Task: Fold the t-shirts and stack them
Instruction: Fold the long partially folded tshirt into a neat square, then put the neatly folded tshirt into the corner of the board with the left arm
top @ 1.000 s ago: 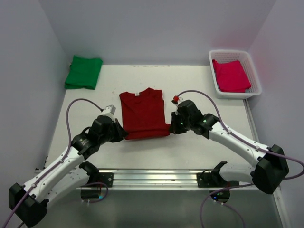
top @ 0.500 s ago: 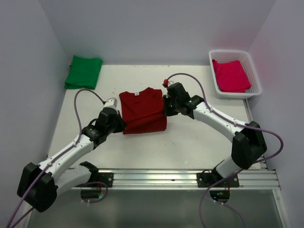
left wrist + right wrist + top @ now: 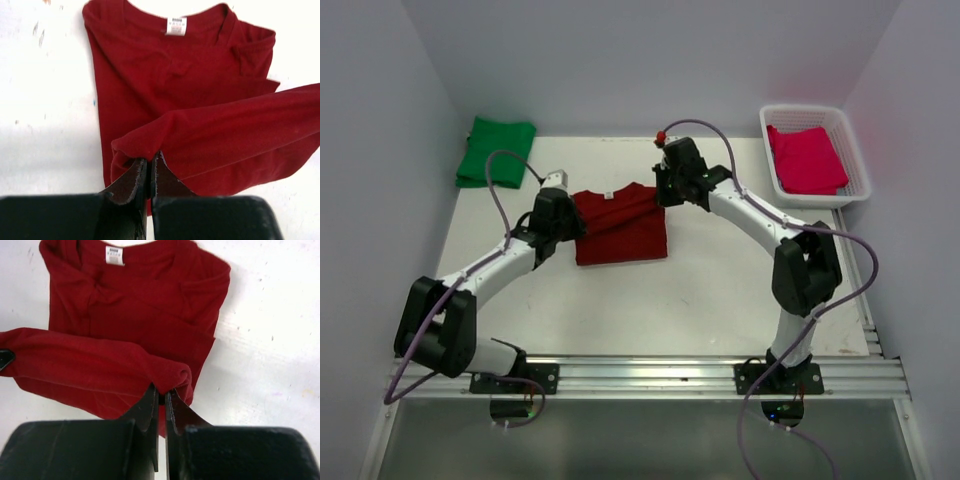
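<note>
Currently on my screens, counted.

T-shirts: three.
- One maroon t-shirt (image 3: 620, 225), mid-table (image 3: 720, 290), with its collar away from the arm bases and one white neck label (image 3: 175, 26) showing. Its near edge is doubled back over the body and lifted at both ends.
- One green t-shirt (image 3: 497, 152), folded, at the table's far left corner, well apart from the maroon one.
- One pinkish-red t-shirt (image 3: 806, 158), folded, lying inside the basket (image 3: 857, 165).

Grippers: two.
- I see the left gripper (image 3: 148, 165) clenched on the left end of the doubled maroon edge.
- I see the right gripper (image 3: 161, 392) clenched on the right end of that same edge.

Baskets: one, a white lattice, at the far right.
</note>
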Tool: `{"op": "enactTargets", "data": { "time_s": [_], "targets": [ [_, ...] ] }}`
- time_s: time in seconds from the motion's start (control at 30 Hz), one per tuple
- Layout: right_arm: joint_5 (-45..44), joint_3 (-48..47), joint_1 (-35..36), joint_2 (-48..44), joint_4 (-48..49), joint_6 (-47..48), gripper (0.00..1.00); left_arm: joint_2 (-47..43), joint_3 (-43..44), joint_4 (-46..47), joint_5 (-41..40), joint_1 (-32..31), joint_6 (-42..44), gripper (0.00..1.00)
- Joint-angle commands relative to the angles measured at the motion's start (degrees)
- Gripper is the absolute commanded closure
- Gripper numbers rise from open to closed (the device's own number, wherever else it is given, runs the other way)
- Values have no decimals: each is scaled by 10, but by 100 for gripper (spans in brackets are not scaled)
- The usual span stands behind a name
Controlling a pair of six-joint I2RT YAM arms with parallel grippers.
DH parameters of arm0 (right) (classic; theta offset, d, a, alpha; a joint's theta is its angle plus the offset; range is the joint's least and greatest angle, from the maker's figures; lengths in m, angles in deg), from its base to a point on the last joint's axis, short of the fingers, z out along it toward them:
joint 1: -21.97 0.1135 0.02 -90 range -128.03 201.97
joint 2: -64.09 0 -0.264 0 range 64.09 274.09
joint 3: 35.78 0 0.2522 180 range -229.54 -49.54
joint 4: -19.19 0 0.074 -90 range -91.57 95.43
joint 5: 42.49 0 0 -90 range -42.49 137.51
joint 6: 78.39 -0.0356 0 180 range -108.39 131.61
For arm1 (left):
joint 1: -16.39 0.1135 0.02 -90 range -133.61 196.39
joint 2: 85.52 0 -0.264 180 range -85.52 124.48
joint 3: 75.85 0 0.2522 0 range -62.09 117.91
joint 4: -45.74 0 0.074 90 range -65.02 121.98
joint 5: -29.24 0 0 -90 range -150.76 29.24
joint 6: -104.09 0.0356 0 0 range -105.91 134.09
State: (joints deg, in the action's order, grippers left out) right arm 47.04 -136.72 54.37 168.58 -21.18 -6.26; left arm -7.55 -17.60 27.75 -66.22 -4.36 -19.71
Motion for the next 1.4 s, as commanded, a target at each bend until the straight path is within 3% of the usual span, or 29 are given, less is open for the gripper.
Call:
{"op": "enactTargets", "data": {
  "time_s": [0.0, 0.17, 0.23, 0.27, 0.3, 0.33, 0.37, 0.4, 0.43, 0.47, 0.57, 0.77, 1.0, 1.23, 1.37],
  "targets": [
    [-1, -86, -16, 42, -12, 22, 100, 48, 52, 69, 10, 21, 26, 100],
    [-14, -223, -37, 157, -61, 24, 100, 165, 142, 93, 38, 61, 33, 100],
    [-28, -361, -45, 256, -98, 18, 100, 213, 220, 90, 69, 78, 36, 100],
    [-38, -419, -48, 302, -140, 18, 88, 266, 254, 78, 64, 92, 37, 100],
    [-48, -549, -51, 381, -162, 13, 68, 292, 290, 49, 56, 98, 28, 91],
    [-55, -608, -55, 421, -174, 15, 25, 333, 346, 45, 42, 112, 23, 78],
    [-61, -671, -58, 445, -169, 14, 1, 347, 370, 44, 33, 120, 2, 44],
    [-64, -670, -60, 455, -151, 12, 1, 355, 386, 44, 21, 128, -11, 29],
    [-62, -647, -67, 442, -126, -1, 1, 351, 400, 44, 15, 143, -20, 22],
    [-59, -560, -72, 421, -58, -9, 1, 343, 396, 68, 15, 150, -28, 0],
    [-72, -398, -77, 314, 51, -9, 1, 292, 369, 112, 10, 156, -17, 0],
    [-81, -226, -80, 193, 129, 1, 1, 229, 297, 146, 73, 156, 0, 0],
    [-47, -147, -81, 147, 133, 6, 1, 243, 249, 109, 152, 156, 50, 0],
    [27, -95, -85, 113, 121, -8, 2, 310, 231, 122, 339, 182, 59, 0],
    [42, -42, -85, 85, 129, -9, 2, 325, 238, 92, 354, 205, 67, 0]
  ]
}}
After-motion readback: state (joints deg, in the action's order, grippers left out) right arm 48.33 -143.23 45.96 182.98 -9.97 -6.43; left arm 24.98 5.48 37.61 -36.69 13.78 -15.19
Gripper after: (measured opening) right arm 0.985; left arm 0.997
